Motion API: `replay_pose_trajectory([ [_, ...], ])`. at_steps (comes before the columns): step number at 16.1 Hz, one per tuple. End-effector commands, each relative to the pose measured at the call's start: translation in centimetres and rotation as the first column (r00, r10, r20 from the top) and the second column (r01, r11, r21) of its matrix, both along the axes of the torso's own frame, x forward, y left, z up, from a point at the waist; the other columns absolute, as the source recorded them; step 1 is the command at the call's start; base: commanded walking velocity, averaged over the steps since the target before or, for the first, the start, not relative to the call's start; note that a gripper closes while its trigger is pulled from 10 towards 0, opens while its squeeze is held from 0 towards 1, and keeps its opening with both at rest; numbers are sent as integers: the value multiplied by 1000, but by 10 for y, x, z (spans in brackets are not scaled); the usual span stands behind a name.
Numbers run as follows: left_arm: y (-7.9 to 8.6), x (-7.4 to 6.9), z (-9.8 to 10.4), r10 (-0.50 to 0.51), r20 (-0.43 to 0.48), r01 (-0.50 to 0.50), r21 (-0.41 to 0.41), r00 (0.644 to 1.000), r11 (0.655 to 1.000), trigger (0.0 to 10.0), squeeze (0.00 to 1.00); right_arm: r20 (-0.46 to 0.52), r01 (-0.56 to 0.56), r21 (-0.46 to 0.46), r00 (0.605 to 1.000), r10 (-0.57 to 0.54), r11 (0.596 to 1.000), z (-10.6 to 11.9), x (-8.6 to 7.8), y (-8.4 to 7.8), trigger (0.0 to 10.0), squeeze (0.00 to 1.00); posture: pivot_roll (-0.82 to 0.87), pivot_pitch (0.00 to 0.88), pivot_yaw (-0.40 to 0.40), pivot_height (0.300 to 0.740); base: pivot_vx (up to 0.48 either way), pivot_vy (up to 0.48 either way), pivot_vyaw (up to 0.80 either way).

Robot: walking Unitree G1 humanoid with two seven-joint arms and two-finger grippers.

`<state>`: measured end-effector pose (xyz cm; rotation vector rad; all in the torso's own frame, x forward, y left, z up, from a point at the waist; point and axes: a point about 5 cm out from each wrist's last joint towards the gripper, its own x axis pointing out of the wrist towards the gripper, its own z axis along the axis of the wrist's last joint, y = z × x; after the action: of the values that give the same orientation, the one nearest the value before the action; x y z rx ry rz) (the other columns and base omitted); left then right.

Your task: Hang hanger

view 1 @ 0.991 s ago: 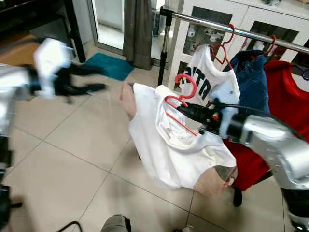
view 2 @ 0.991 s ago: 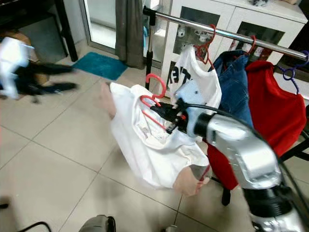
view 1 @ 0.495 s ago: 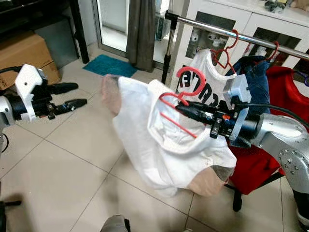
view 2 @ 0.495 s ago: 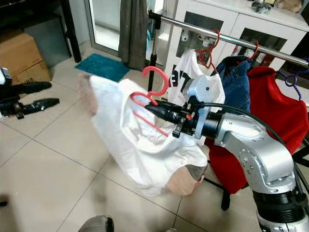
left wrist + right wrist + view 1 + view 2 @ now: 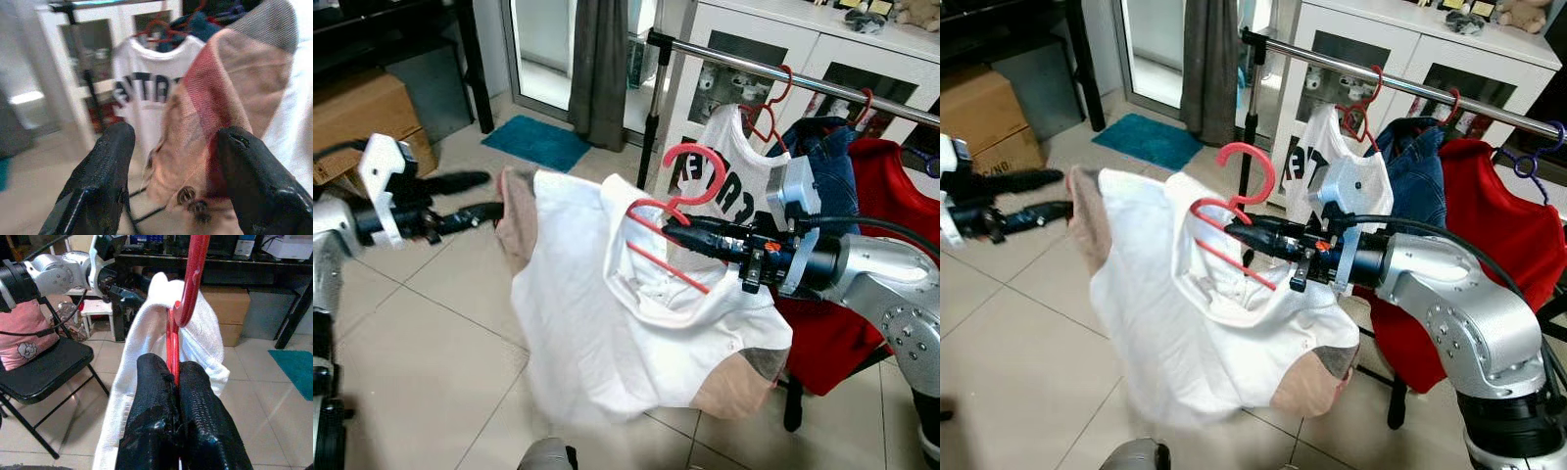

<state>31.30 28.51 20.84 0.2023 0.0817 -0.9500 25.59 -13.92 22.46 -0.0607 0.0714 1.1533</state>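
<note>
Hanger: our right tool is clamped on the red hanger, in the air before the rail; hook up, bar slanting down to our right.
Shirt: white shirt draped over it.
Left tool: fingers spread, at the shirt's tan sleeve.
Change: we see that tool nearer the sleeve than half a second ago.
Writing: dark letters on the hung shirt, only partly legible.

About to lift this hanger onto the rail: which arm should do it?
Right. The right gripper is shut on the red hanger carrying the white shirt, just below and in front of the rail. The left gripper is open beside the shirt's tan sleeve, farther from the rail.
</note>
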Motion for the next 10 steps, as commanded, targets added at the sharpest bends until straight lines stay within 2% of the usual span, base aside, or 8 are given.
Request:
replay_pose_trajectory([
  [1,-6,0,8,-46,-1,46,-23,999,999,10000,0,15,0,-4,1000,0,1000,5,-2,-3,10000,0,44,9,-67,740,0,0,0],
  [4,5,-6,14,-48,-26,46,-68,998,997,10000,0,1,-1,-15,1000,1,1000,2,-2,-4,10000,0,51,12,-73,740,0,0,0],
  [8,13,-18,17,-99,-91,91,-97,991,991,10000,0,-7,-2,-34,1000,2,999,-2,-1,-3,10000,0,55,14,-73,740,0,0,0],
  [10,10,-14,8,-71,-90,67,-38,993,997,10000,0,-5,-14,-26,1000,13,1000,-1,-1,-1,10000,0,60,15,-78,740,0,0,0],
])
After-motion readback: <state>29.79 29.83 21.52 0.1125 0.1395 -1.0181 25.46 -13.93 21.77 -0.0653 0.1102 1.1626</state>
